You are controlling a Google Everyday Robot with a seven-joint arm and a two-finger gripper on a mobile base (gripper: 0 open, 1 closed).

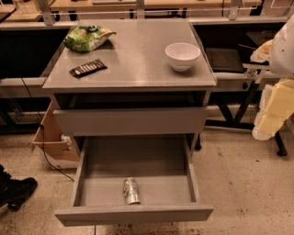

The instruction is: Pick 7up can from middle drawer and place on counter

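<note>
The 7up can, silver with a green and white label, lies on its side near the front of the open middle drawer, a shallow grey tray pulled out towards me. The counter is the grey metal top of the cabinet above it. My gripper shows as pale yellow and white parts at the right edge, level with the upper drawer. It is well to the right of the cabinet and far from the can, and holds nothing that I can see.
On the counter are a white bowl at the right, a green snack bag at the back left and a dark bar. A cardboard box and a black shoe are on the floor at the left. A wooden bench runs behind.
</note>
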